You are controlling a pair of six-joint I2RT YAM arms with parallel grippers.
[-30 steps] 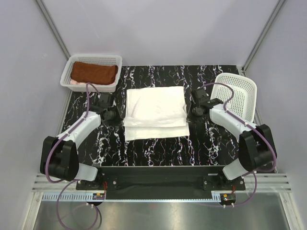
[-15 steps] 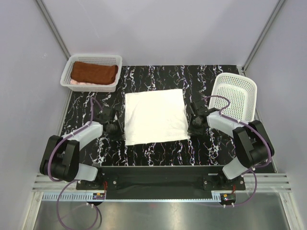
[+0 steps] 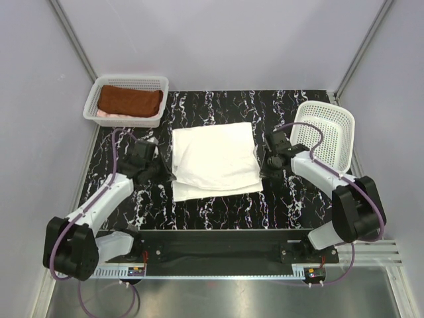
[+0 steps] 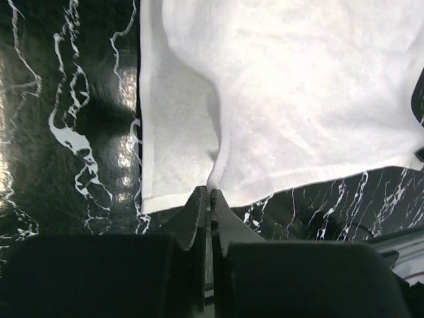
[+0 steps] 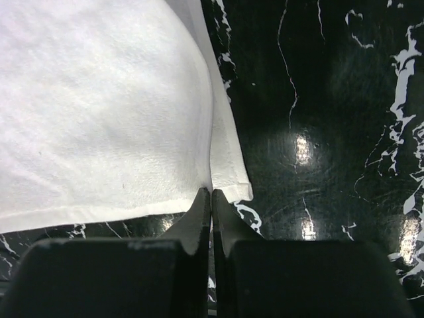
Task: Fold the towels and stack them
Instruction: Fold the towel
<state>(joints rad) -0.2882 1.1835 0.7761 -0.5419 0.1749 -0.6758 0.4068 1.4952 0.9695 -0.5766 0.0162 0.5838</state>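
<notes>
**Top view.** A folded white cloth towel point(image 3: 215, 159) lies in the middle of the black white-veined marble table point(image 3: 218, 205), the near edge of its upper layer held up by both pincers. The left pincer point(image 3: 167, 171) meets its left edge and the right pincer point(image 3: 262, 163) its right edge, both toward the near corners. A rust-brown cloth towel point(image 3: 130, 101) rests on a pale pink cloth towel point(image 3: 103, 114) inside a white plastic mesh basket point(image 3: 154, 83) at the far left corner. A second white mesh basket point(image 3: 328, 132) stands tilted at the right.

**Left wrist view.** The left pincer point(image 4: 210, 193) is closed, nipping the edge of the towel's upper layer; a lower layer lies exposed beside it.

**Right wrist view.** The right pincer point(image 5: 211, 192) is likewise closed on the upper layer's edge, just beside the lower layer's corner.
</notes>
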